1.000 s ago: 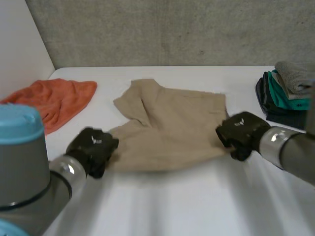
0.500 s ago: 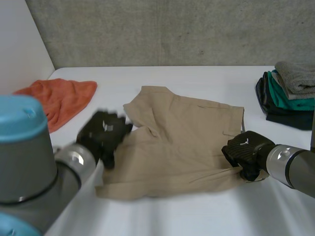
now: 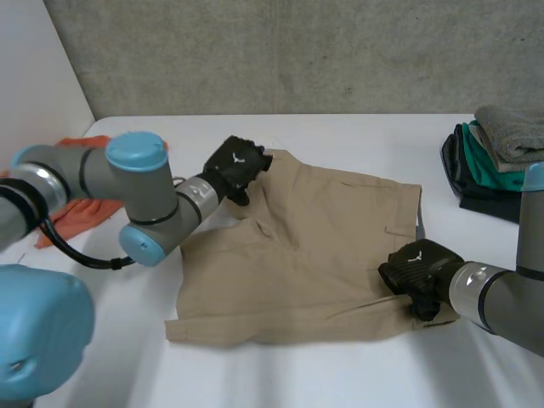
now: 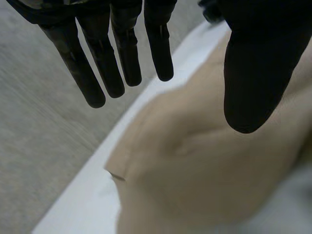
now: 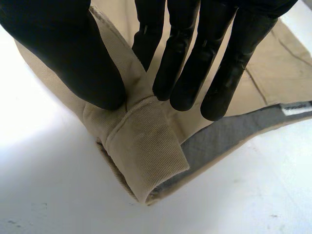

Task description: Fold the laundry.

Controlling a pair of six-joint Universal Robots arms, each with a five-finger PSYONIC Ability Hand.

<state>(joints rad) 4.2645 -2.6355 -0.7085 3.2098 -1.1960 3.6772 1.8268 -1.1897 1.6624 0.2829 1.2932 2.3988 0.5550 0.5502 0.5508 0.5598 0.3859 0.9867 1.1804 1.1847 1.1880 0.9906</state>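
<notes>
— Tan shorts, where do they lie?

— Spread nearly flat in the middle of the white table, between the two arms.

— How does the left hand stand?

— Its arm bends in from the side and brings the hand to the far left corner of the shorts. In the wrist view its fingers hang straight and apart from the thumb, with nothing held. The tan cloth lies just under them. I cannot tell whether they touch it.

— And the right hand?

— It sits low at the near right corner. In its wrist view the thumb presses a raised fold of cloth against the fingers, so it is pinching the shorts.

— What surrounds them?

— A grey concrete wall runs behind the table and a plain white wall stands at the left. An orange cloth lies at the table's left edge, partly behind the left arm. A stack of folded clothes sits at the far right, grey on top, teal and dark below.

— How do the shorts look?

— Smooth, with a few soft creases. At the pinched corner the edge is turned back, showing a grey lining and a small white label.
</notes>
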